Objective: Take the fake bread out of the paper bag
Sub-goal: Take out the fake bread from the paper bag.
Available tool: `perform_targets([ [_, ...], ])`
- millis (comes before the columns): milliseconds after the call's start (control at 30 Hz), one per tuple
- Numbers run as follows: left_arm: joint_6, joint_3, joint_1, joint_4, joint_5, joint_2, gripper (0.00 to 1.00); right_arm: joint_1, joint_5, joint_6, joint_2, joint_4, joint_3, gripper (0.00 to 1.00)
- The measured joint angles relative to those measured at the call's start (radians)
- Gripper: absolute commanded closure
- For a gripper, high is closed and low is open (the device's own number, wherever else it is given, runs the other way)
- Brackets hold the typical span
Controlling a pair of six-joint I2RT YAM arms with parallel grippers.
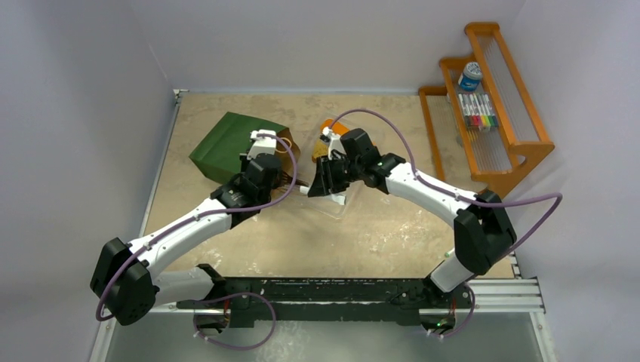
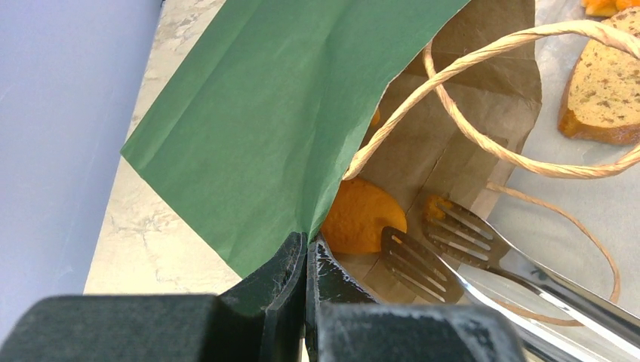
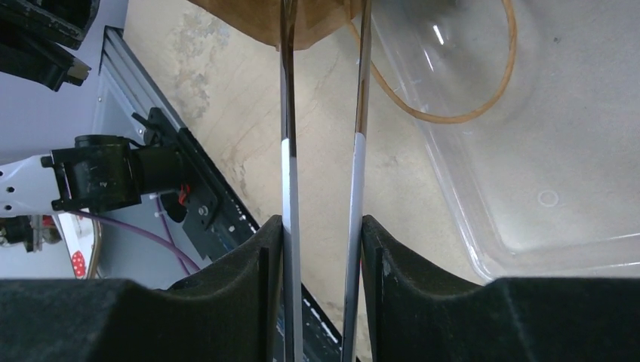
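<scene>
1. Bread position: one orange-golden bread piece (image 2: 362,217) is lying on the brown inner floor of the paper bag (image 2: 249,113), just inside the mouth. A smaller orange piece (image 2: 436,205) is showing beside it, a little deeper in.
2. Left fingers (image 2: 283,275) are clamping tight on the bag's green upper lip and holding it up. The mouth is gaping toward the clear plastic tray (image 3: 528,151).
3. Right fingers (image 3: 241,279) are grasping the metal tongs (image 2: 453,253) across both arms, squeezing them only partway. The two slotted blades are standing apart with nothing between them.
4. Key relation: the tongs' long axis is pointing straight into the mouth, with the blades sitting at the threshold.
   - The larger piece is lying just ahead of the nearer blade, offset toward the pinched lip.
   - The smaller piece is sitting at the tip of the other blade; touching or not, cannot tell.
5. Judgement: the right arm is the one positioned to reach, since the left is occupied with the lip. The coming move is likely calling for a short advance and a sideways shift, so the blades are straddling the larger piece before closing.
6. String handle (image 2: 483,56) is looping across the opening above the tongs, posing a possible snag on the way out.
7. Tan slice (image 2: 604,98) is lying on the tray, well apart from the mouth.
</scene>
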Motion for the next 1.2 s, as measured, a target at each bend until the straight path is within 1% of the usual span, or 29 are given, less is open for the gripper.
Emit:
perform_targets([
  [500, 0.0, 0.0, 0.0, 0.0, 0.029, 0.0, 1.0, 0.015, -0.003, 0.003, 0.086, 0.031, 0.061, 0.57],
  [800, 0.0, 0.0, 0.0, -0.005, 0.048, -0.009, 1.0, 0.028, -0.005, 0.003, 0.178, 0.042, 0.105, 0.57],
  [867, 0.0, 0.0, 0.0, -0.008, 0.05, -0.01, 1.0, 0.034, -0.005, 0.003, 0.195, 0.042, 0.117, 0.6],
  [933, 0.0, 0.0, 0.0, -0.01, 0.051, -0.01, 1.0, 0.039, -0.005, 0.003, 0.205, 0.042, 0.125, 0.68],
  [1000, 0.0, 0.0, 0.0, -0.011, 0.052, -0.01, 1.0, 0.042, -0.005, 0.003, 0.208, 0.041, 0.128, 0.84],
  [1033, 0.0, 0.0, 0.0, -0.012, 0.052, -0.01, 1.0, 0.043, -0.004, 0.003, 0.208, 0.04, 0.129, 0.9],
  [1100, 0.0, 0.0, 0.0, -0.013, 0.05, -0.01, 1.0, 0.043, 0.0, 0.002, 0.208, 0.036, 0.13, 0.98],
  [1133, 0.0, 0.0, 0.0, -0.013, 0.049, -0.009, 1.0, 0.042, 0.0, 0.003, 0.208, 0.034, 0.13, 1.0],
  [1200, -0.002, 0.0, 0.0, -0.013, 0.045, -0.008, 1.0, 0.043, 0.001, 0.003, 0.208, 0.03, 0.132, 1.0],
])
